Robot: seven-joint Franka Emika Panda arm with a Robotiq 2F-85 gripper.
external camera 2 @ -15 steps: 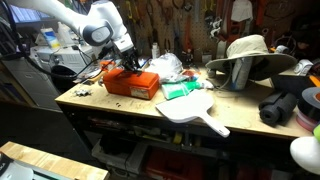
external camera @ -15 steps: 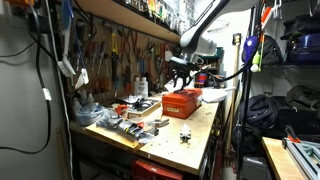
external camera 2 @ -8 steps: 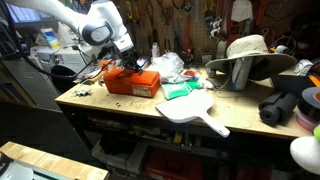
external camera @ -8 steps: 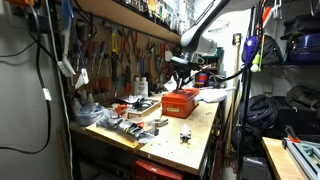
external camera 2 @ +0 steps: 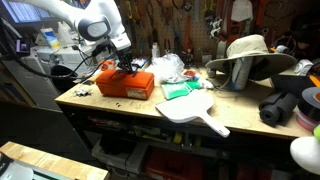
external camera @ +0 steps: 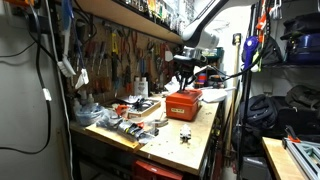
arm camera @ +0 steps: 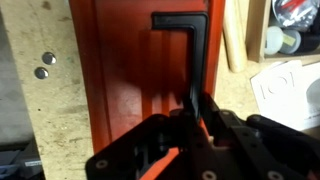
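An orange plastic tool case with a black handle lies on the wooden workbench. It shows in both exterior views. My gripper comes straight down onto the case, and its jaws are closed around the black handle bar. In the exterior views the gripper stands just above the case's top. The fingertips are partly hidden by the gripper body in the wrist view.
A white dustpan-shaped piece, a green cloth and a wide-brimmed hat lie beside the case. Loose tools and papers crowd one end of the bench. Two washers lie by the case. A pegboard with tools stands behind.
The gripper has moved a little sideways and closed on the handle. The orange case has shifted slightly on the bench along with it.
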